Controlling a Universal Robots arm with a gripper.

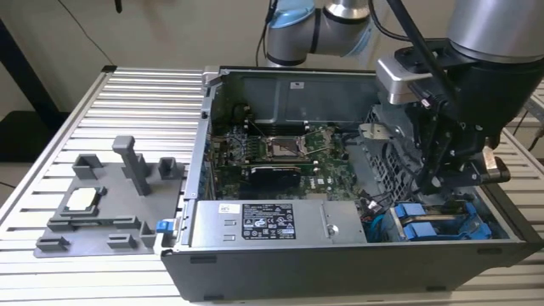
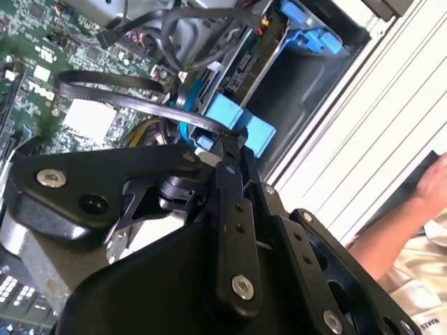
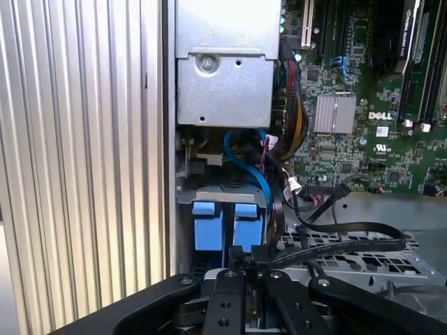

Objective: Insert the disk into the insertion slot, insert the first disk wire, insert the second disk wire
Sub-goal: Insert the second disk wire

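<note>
Two blue carrier ends sit side by side in the grey drive cage at the case's corner; the disk is one of them, seated in the insertion slot, and I cannot tell which. In the exterior view the blue carriers lie at the lower right of the open case. My gripper hangs just above them, shut on the end of a flat black disk wire. In the second wrist view the gripper pinches that black wire right beside the blue ends. A blue wire curves down to the carriers.
The silver power-supply box lies along the case's front wall, next to the cage. The green motherboard fills the case's middle. A grey fixture stands on the ribbed table at the exterior view's left. A person's arm is beyond the case.
</note>
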